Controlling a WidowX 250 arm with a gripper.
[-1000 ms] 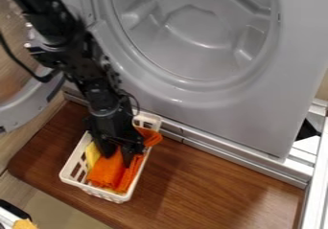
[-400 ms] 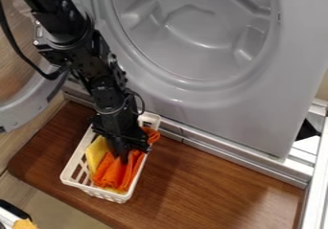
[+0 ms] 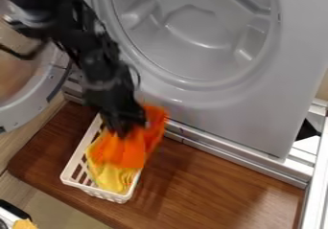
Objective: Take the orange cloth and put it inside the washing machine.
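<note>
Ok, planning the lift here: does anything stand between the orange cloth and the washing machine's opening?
Nothing loose visible; the door stands open aside. The opening's lower rim lies between, so the claw likely must raise the orange cloth over it.

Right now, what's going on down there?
The gripper has the orange cloth bunched beneath it, apparently in its grasp, above the white basket. A yellow cloth lies in the basket. The washing machine's door stands open, and the orange cloth is not inside yet.
</note>
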